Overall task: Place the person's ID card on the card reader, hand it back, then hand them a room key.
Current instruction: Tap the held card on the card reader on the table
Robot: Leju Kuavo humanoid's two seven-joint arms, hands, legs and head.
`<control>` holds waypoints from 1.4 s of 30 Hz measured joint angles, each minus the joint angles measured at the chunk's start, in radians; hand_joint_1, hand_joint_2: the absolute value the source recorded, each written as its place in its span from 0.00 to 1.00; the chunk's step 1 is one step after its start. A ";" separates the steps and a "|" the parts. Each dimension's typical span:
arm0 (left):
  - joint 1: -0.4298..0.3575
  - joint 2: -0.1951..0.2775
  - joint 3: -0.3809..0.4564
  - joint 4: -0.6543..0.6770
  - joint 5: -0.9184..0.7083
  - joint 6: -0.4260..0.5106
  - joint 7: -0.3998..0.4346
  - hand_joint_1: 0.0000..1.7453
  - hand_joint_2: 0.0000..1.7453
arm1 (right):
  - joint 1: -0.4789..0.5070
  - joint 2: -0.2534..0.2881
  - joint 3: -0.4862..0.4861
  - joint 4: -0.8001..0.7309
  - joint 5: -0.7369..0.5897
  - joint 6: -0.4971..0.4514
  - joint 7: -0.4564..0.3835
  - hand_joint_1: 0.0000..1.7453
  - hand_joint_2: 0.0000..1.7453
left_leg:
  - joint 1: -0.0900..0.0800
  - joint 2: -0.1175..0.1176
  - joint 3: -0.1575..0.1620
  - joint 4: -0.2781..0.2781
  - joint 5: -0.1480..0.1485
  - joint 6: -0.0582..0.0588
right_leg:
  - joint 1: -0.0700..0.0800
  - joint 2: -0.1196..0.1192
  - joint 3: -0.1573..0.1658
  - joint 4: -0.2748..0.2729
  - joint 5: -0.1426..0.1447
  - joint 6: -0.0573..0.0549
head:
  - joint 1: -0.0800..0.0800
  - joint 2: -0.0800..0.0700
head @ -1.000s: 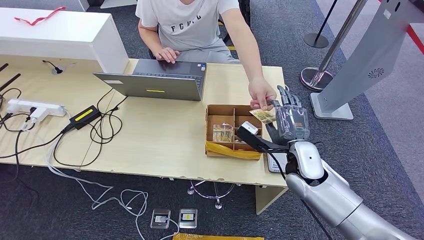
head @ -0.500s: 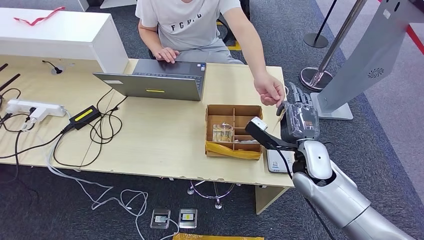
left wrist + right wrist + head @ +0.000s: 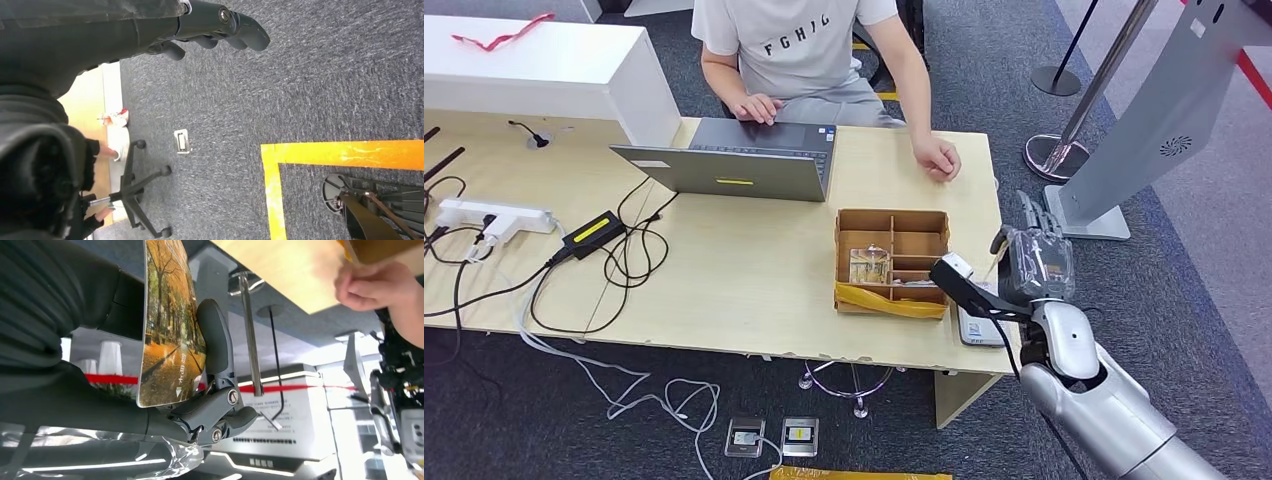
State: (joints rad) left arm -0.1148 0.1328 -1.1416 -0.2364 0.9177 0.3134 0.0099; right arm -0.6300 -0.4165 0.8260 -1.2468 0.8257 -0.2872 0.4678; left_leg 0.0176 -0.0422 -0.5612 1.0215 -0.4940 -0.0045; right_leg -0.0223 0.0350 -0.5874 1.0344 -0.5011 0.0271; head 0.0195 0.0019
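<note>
Holding the ID card in the right hand, just past the right end of the worktop.

In the right wrist view, the card, printed with an autumn tree avenue, stands pinched between the thick grey thumb and the darker fingers. The card reader lies flat at the worktop's near right corner, just beside the right hand and next to the divided cardboard box. The person's hand rests on the worktop beyond the box, well apart from the robot's hand; the other hand is on the laptop. The left hand hangs over the grey carpet with fingers curled; whether they are pressed together cannot be determined.
</note>
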 joint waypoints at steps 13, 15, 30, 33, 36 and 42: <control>-0.001 -0.001 0.000 0.000 0.024 0.000 0.020 0.00 0.00 | 0.031 0.075 0.023 0.179 -0.105 0.003 -0.082 1.00 1.00 | 0.000 0.000 0.000 0.000 0.000 0.000 | 0.000 0.000 0.000 0.000 0.000 0.000 | 0.000 0.000; -0.001 -0.001 0.000 0.000 0.025 0.000 0.029 0.00 0.00 | 0.031 0.097 0.026 0.208 -0.122 0.007 -0.091 1.00 1.00 | 0.000 0.000 0.000 0.000 0.000 0.000 | 0.000 0.000 0.000 0.000 0.000 0.000 | 0.000 0.000; 0.000 -0.009 0.001 0.000 0.068 0.014 0.124 0.00 0.00 | 0.010 0.229 0.035 0.428 -0.193 -0.043 -0.137 1.00 1.00 | 0.000 0.000 0.000 0.000 0.000 0.000 | 0.000 0.000 0.000 0.000 0.000 0.000 | 0.000 0.000; 0.000 -0.009 0.001 0.000 0.072 0.017 0.142 0.00 0.00 | -0.006 0.240 0.035 0.458 -0.194 -0.047 -0.134 1.00 1.00 | 0.000 0.000 0.000 0.000 0.000 0.000 | 0.000 0.000 0.000 0.000 0.000 0.000 | 0.000 0.000; 0.000 -0.009 0.001 0.000 0.076 0.020 0.156 0.00 0.00 | -0.030 0.245 0.034 0.476 -0.193 -0.051 -0.130 1.00 1.00 | 0.000 0.001 0.000 0.000 0.000 0.000 | 0.000 0.000 0.000 0.000 0.000 0.000 | 0.000 0.000; 0.001 -0.012 0.001 -0.001 0.078 0.022 0.165 0.00 0.00 | -0.074 0.245 0.033 0.492 -0.185 -0.044 -0.113 1.00 1.00 | 0.000 0.001 0.000 0.000 0.000 0.000 | 0.000 0.000 0.000 0.000 0.000 0.000 | 0.000 0.000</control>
State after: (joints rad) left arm -0.1140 0.1205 -1.1410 -0.2370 0.9958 0.3351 0.1750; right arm -0.7039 -0.1714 0.8589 -0.7546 0.6410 -0.3309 0.3549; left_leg 0.0177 -0.0411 -0.5615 1.0215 -0.4940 -0.0048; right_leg -0.0223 0.0354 -0.5876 1.0347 -0.5010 0.0271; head 0.0195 0.0020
